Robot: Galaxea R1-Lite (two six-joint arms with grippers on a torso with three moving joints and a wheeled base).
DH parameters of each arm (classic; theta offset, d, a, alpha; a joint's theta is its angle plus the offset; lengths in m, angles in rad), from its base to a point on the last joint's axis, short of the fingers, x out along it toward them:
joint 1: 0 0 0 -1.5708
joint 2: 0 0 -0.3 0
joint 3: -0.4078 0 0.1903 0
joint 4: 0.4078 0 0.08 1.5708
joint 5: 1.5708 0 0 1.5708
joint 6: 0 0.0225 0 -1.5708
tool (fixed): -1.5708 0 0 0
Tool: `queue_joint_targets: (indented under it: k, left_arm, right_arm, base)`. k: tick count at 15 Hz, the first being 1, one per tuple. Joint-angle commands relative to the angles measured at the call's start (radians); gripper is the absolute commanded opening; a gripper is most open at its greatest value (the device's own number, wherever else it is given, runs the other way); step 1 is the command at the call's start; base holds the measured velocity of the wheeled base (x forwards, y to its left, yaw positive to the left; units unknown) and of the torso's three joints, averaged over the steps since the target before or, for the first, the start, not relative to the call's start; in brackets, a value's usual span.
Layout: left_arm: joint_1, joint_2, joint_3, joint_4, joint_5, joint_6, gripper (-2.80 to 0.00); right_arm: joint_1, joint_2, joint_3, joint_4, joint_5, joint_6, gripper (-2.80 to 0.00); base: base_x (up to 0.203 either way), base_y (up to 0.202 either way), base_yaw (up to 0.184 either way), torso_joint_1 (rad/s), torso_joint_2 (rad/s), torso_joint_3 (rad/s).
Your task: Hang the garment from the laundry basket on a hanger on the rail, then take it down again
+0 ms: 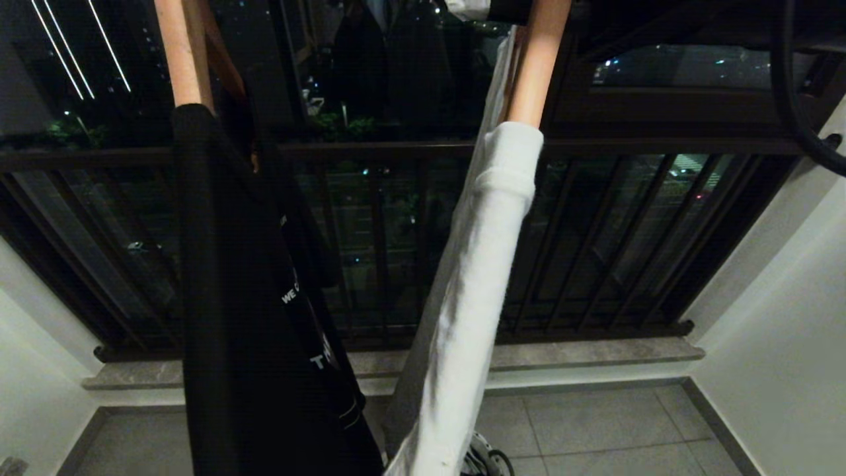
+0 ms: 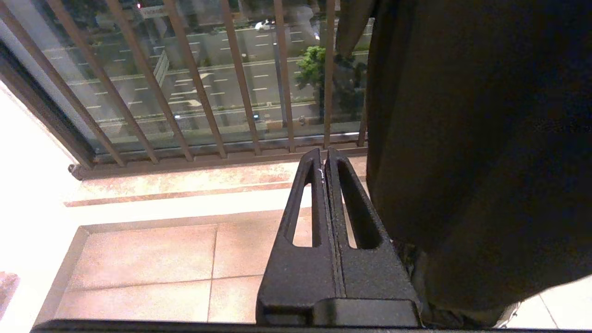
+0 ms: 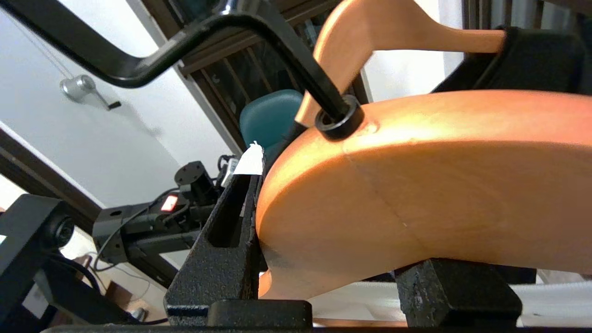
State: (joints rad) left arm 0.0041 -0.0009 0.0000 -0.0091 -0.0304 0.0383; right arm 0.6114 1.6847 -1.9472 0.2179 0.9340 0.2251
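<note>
Hangers fill the head view: two wooden ones slant down from the top edge, side by side but apart. The left wooden hanger [image 1: 183, 53] carries a black garment [image 1: 251, 317] with white print on it; only "WE C" and a "T" lower down can be read, the rest folds out of sight. The right wooden hanger [image 1: 538, 63] carries a white garment [image 1: 476, 277], its fabric draped over the arm and trailing down towards the tiled floor [image 1: 595, 430]. Behind both runs a dark window railing [image 1: 595, 251] with city lights beyond.

In the right wrist view, the right gripper [image 3: 342, 277] has its jaws clamped on the thick wooden shoulder of a hanger [image 3: 416, 185], one finger on each side, just beneath the black metal hook [image 3: 259, 41] set into the wood. White cloth shows below the wood.

In its own wrist view, the left gripper [image 2: 325, 171] hangs low beside the black garment, fingers pressed together with nothing between them.

The laundry basket just shows at the bottom edge of the head view.
</note>
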Motion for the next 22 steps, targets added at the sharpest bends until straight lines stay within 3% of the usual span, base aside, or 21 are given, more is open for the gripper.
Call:
queue_joint_targets:
  k: [1, 15, 22]
  left_arm:
    - [0.001, -0.001, 0.003, 0.0, 0.0, 0.0, -2.8]
    - [0.001, -0.001, 0.003, 0.0, 0.0, 0.0, -2.8]
    - [0.001, -0.001, 0.003, 0.0, 0.0, 0.0, -2.8]
  right_arm:
    - [-0.004, 0.009, 0.001, 0.001, 0.007, 0.002, -2.8]
    - [-0.061, 0.079, -0.015, -0.029, 0.066, 0.005, -2.8]
    - [-0.07, 0.085, -0.022, -0.142, 0.077, 0.077, -2.8]
  base:
    - [0.0, 0.0, 0.0, 0.0, 0.0, 0.0]
    - [0.0, 0.0, 0.0, 0.0, 0.0, 0.0]
    - [0.0, 0.0, 0.0, 0.0, 0.0, 0.0]
